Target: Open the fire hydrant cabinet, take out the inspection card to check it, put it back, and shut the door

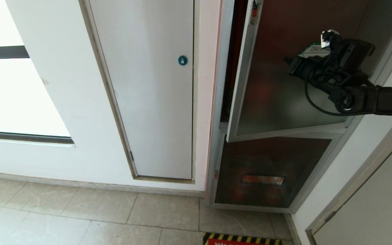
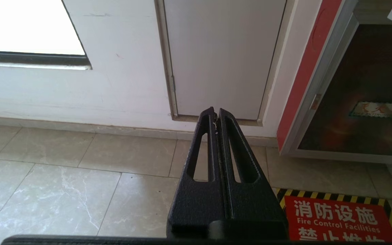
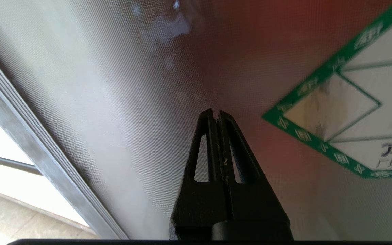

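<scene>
The fire hydrant cabinet [image 1: 217,102] has a silver frame. Its door [image 1: 271,102], dark tinted glass, stands ajar, and a narrow red gap [image 1: 231,68] shows along its left edge. A small red latch [image 1: 254,12] sits near the door's top. My right gripper [image 1: 288,62] is shut and empty, with its tips close to the glass [image 3: 148,85] beside the green-bordered hexagonal sticker [image 3: 349,112]. Whether the right gripper [image 3: 216,114] touches the glass I cannot tell. My left gripper [image 2: 215,112] hangs shut and low, facing the wall. The inspection card is out of view.
A white panel with a round blue lock [image 1: 182,60] is left of the cabinet. A lower glass panel with a red label [image 1: 262,179] sits under the door. A red floor sign with a striped border [image 2: 335,217] lies before the cabinet. A wall corner [image 1: 362,143] is at the right.
</scene>
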